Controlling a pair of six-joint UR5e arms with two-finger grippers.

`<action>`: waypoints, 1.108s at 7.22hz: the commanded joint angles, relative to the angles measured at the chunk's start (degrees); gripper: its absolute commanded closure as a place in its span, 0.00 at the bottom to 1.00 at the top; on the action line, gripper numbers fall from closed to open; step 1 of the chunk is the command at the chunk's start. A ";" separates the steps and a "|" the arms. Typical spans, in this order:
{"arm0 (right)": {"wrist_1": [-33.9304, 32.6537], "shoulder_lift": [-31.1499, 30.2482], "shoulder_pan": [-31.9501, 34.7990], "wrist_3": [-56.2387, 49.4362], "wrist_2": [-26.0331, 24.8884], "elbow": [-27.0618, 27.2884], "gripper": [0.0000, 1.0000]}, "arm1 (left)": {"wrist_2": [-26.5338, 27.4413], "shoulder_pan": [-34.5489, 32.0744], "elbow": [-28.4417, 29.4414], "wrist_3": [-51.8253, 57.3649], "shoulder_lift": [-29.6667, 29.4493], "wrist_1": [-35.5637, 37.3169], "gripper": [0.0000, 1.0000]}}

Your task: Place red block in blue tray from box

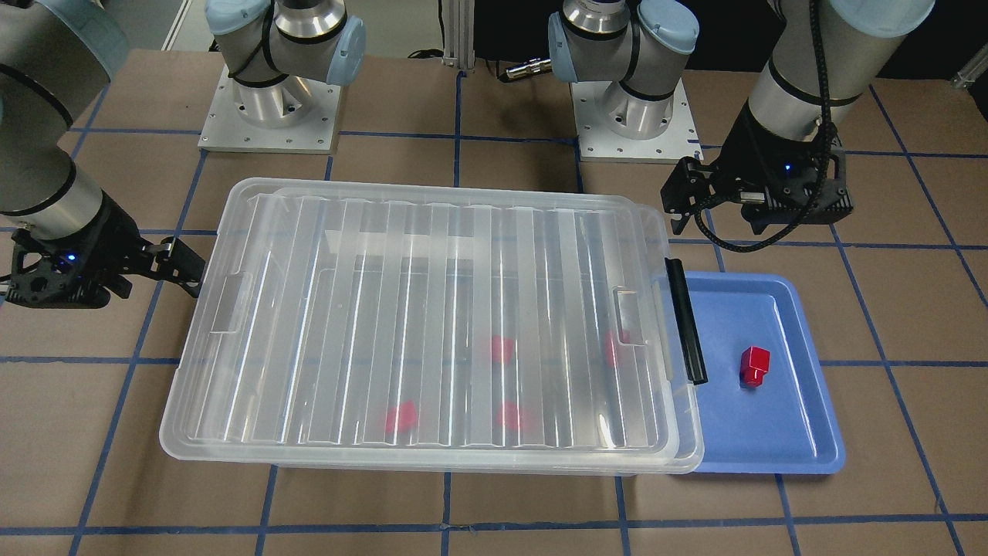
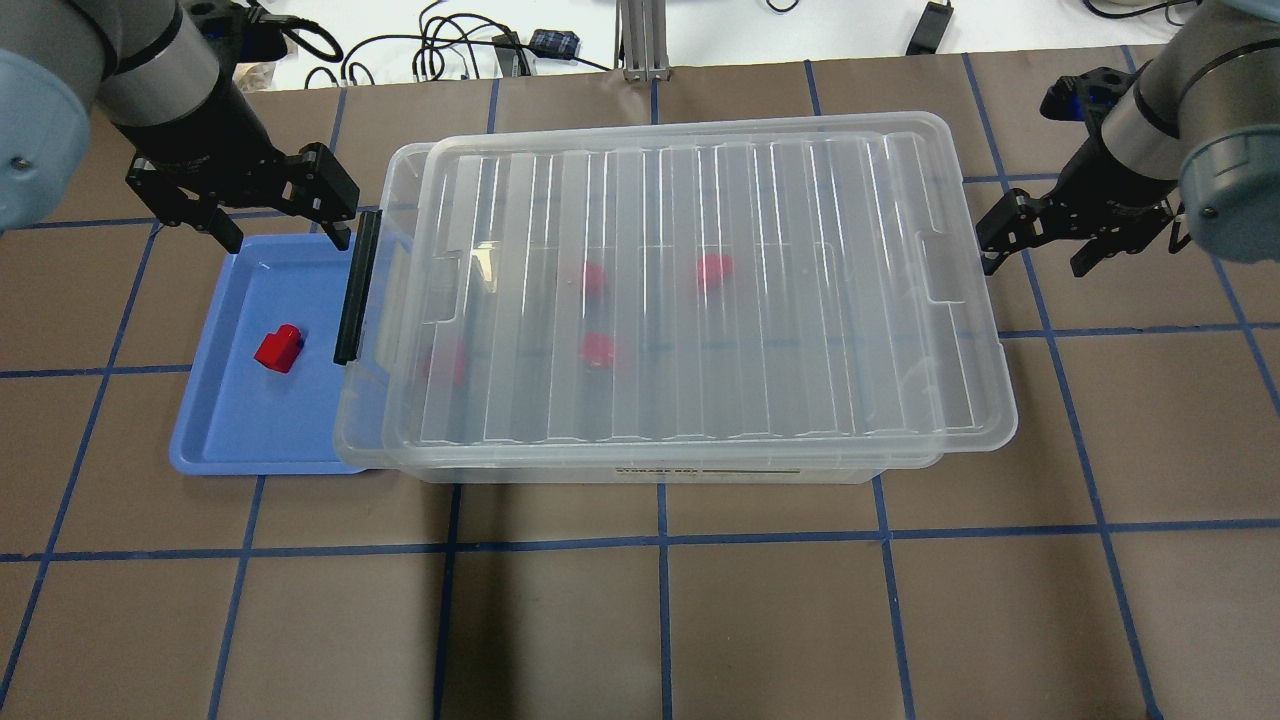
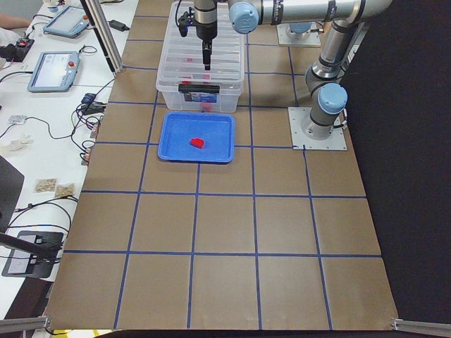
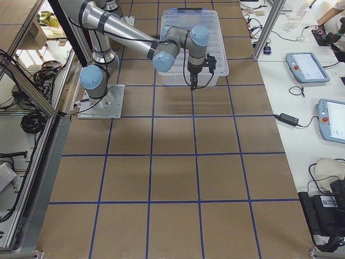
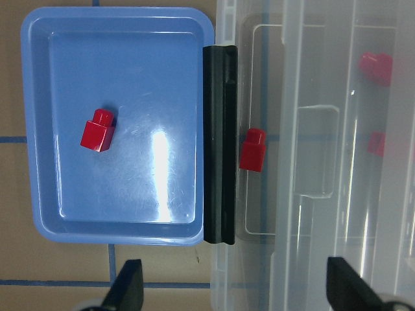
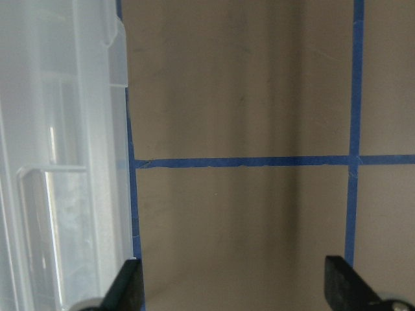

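1 red block [image 2: 278, 348] lies in the blue tray [image 2: 240, 425] at the overhead view's left; the box [image 2: 760, 470] beside it is lidded. We see the left gripper [image 2: 285, 228] and right gripper [image 2: 1038, 262] both spread apart, empty. The lid still sits off to one side; next, the right gripper needs to push it into line with the box.

Glossy red block [image 2: 277, 349] on light-blue tray [image 2: 250, 430], clear translucent box [image 2: 740, 470] with ribbed see-through lid [image 2: 880, 300], black bar clip [image 2: 358, 287], blurred red blocks [image 2: 713, 270] behind the lid, brown worktop [image 2: 780, 630] gridded with blue tape lines [image 2: 664, 620], black left gripper [image 2: 285, 238], black right gripper [image 2: 1035, 265]
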 commanded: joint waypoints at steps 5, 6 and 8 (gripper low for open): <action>-2.43 0.01 2.27 1.44 -0.42 -0.80 0.00 | 0.13 0.17 -0.04 0.39 0.25 0.10 0.00; -2.35 -0.51 1.83 1.18 -0.94 -1.24 0.00 | 0.13 0.17 -0.04 0.31 0.16 0.10 0.00; 2.53 -4.27 2.09 1.79 -1.30 -4.83 0.00 | 0.13 0.17 -0.04 0.31 0.07 0.10 0.00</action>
